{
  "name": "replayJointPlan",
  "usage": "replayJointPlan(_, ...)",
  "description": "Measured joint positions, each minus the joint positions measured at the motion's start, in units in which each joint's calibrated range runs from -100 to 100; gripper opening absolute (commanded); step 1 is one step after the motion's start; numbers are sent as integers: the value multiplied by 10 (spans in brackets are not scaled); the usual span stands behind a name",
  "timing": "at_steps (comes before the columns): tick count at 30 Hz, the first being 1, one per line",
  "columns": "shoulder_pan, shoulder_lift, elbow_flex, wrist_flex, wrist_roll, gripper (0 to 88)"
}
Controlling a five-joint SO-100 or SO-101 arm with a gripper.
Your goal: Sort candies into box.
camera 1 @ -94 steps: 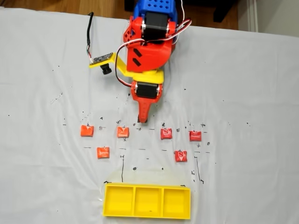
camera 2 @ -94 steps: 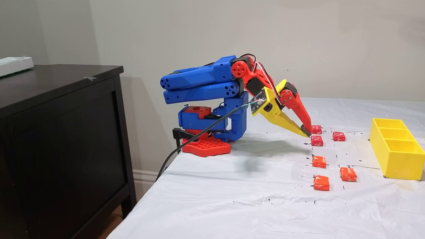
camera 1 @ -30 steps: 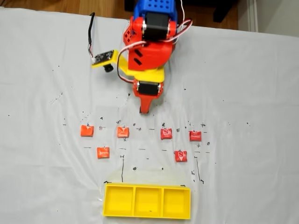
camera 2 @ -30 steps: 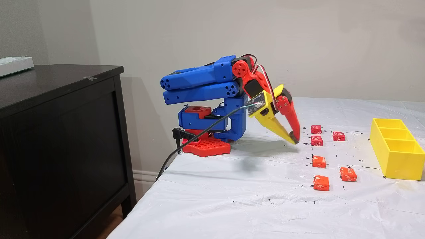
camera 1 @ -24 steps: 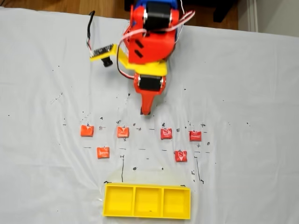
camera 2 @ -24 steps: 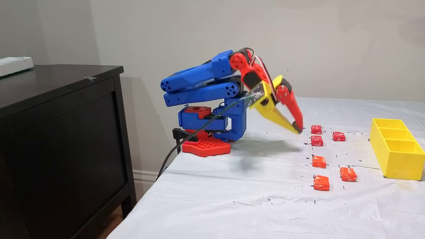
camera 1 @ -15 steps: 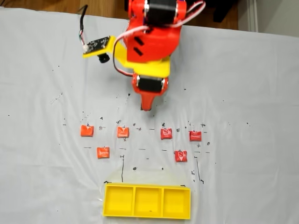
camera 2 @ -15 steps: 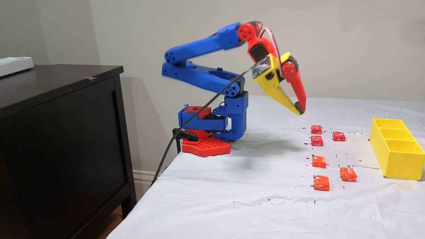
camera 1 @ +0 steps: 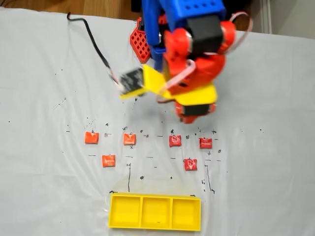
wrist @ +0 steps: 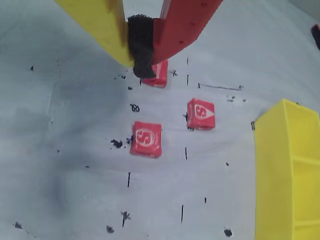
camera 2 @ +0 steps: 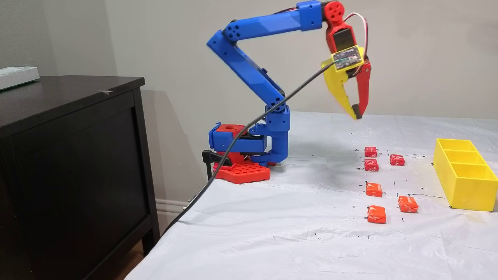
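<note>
White sheeting speckled with black pen marks covers the table (camera 2: 311,233), beside a dark cabinet (camera 2: 70,155). Six candies (camera 1: 129,139) lie loose on it in two rough rows, apart from the box (camera 1: 155,212), whose three compartments hold nothing. High above them hangs the gripper (camera 2: 356,114), its yellow and red fingers pressed together at the black tips, gripping nothing. In the wrist view the tips (wrist: 141,50) sit over the farthest of three candies (wrist: 146,139), with the box (wrist: 287,170) at the right edge.
</note>
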Motion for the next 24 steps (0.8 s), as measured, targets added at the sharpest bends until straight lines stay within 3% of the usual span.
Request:
replayJointPlan(11, -78, 92, -1, -51, -11, 7)
replayJointPlan(19, -85, 138, -1, -68, -14, 169)
replayJointPlan(24, -85, 160, -1, -82, -14, 181)
